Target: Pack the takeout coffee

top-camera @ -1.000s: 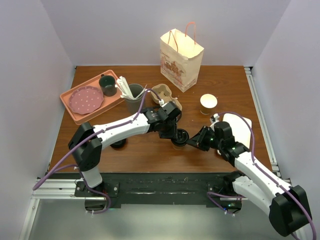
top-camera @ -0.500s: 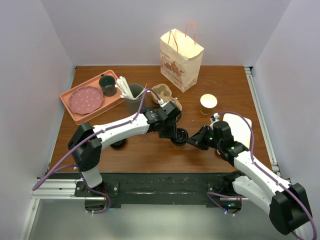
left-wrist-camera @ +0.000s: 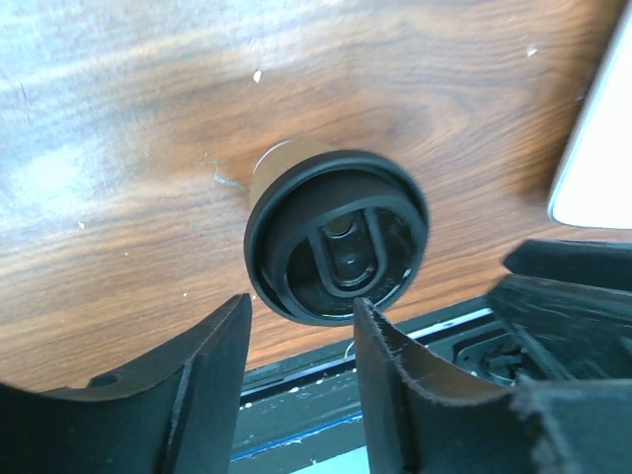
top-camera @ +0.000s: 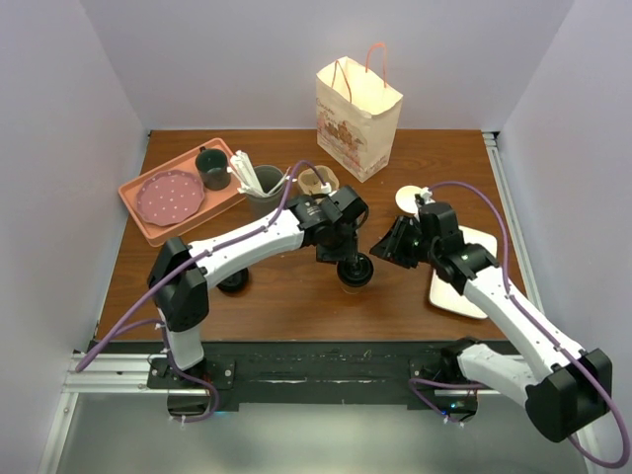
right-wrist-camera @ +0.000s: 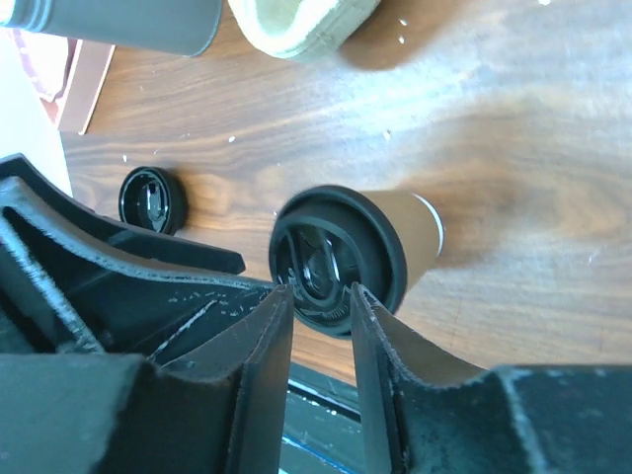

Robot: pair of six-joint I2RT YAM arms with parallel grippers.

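**Lidded cup stands free beneath the left gripper**

Nearest the arm bases, the small tan-brown takeout cup with a black plastic lid (top-camera: 355, 273) stands upright on the brown wooden table (top-camera: 296, 306), its long axis vertical, a little right of centre. The left gripper (left-wrist-camera: 299, 306) hangs just above it and a touch to the far side. Its fingers are spread narrower than the lid and hold nothing, so the cup lies straight down and slightly near of the hand. The right gripper (right-wrist-camera: 321, 289) sits right of the cup and clear of it, its fingers only narrowly parted with nothing between them. The left arm is plainly the nearer one for a grasp.

Farther back and slightly left lies the pale moulded cardboard cup carrier (top-camera: 318, 181) — the likely destination. Beyond it, the cream paper bag with pink handles (top-camera: 357, 114) stands at the far edge.

Against half a second ago, the right gripper has drawn back from touching-close beside the cup, rising toward the far side. The left wrist has also risen and turned — while the cup has kept its spot.
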